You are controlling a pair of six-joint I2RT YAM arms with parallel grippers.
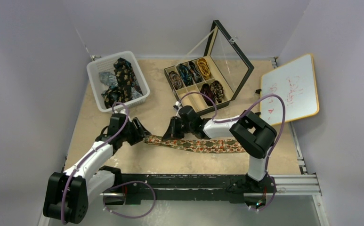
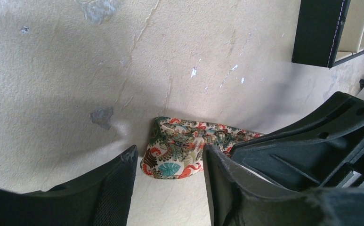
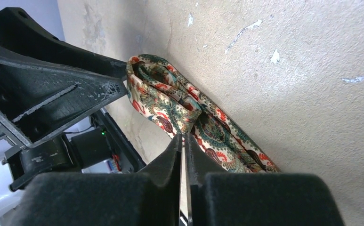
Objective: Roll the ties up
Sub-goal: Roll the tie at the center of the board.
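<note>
At mid-table, right end effector pinches the tie; left end effector gapes at its end

Both arms low, reaching inward; left gripper jaws apart, right gripper fingers pressed together.

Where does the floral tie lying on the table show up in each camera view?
Top external: the floral tie is at lower centre, stretched left to right.
Left wrist: its folded end is at bottom centre, between the left tool's open fingers.
Right wrist: it runs diagonally through the centre, pinched by the right tool.
Shared landmark: the scuffed beige tabletop under it.
</note>
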